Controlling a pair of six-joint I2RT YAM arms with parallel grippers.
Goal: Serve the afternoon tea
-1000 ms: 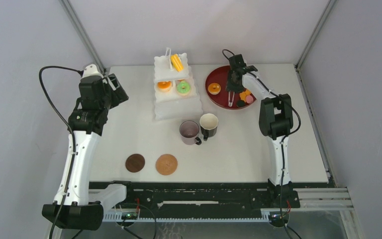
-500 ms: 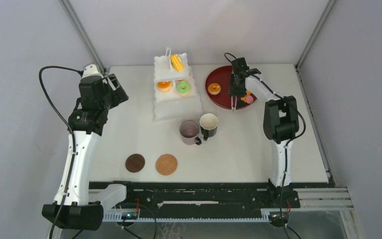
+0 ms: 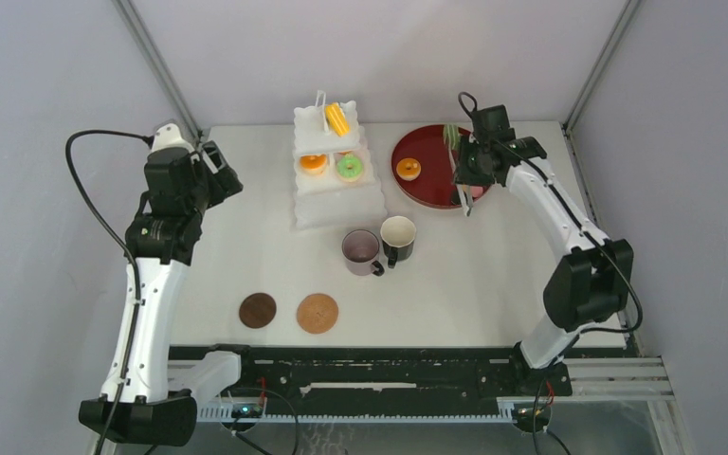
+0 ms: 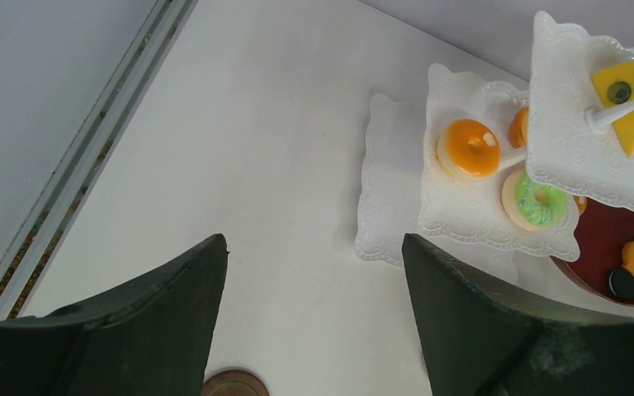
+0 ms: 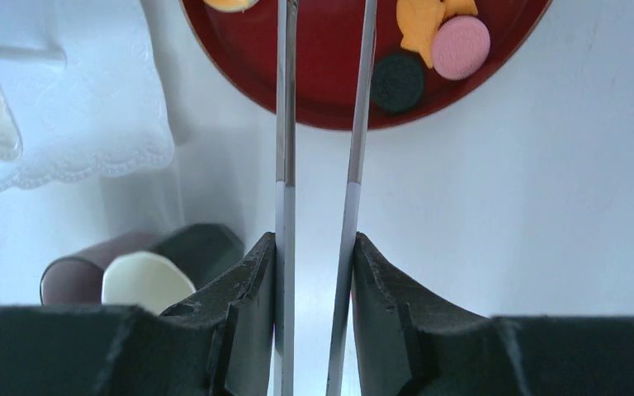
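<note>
The white three-tier stand [image 3: 339, 204] carries a yellow pastry [image 3: 336, 118], an orange doughnut [image 3: 313, 163] and a green doughnut [image 3: 348, 167]. The mauve mug [image 3: 361, 250] and the black mug [image 3: 398, 234] stand together in front of it. Two brown coasters [image 3: 258, 310] [image 3: 318, 313] lie near the front. My right gripper [image 3: 464, 171] [image 5: 314, 238] is shut on the metal tongs [image 5: 286, 124], held above the near edge of the red tray [image 5: 322, 82]. My left gripper [image 4: 314, 239] is open and empty, up left of the stand [image 4: 388, 190].
The red tray [image 3: 427, 142] holds an orange doughnut [image 3: 408, 169] and pink [image 5: 460, 47], black [image 5: 397, 82] and orange [image 5: 425, 21] cookies. Metal frame rails run along the table's left and right edges.
My right arm has swung out to the right, lifting the tongs higher above the tray. The left arm has barely shifted.
</note>
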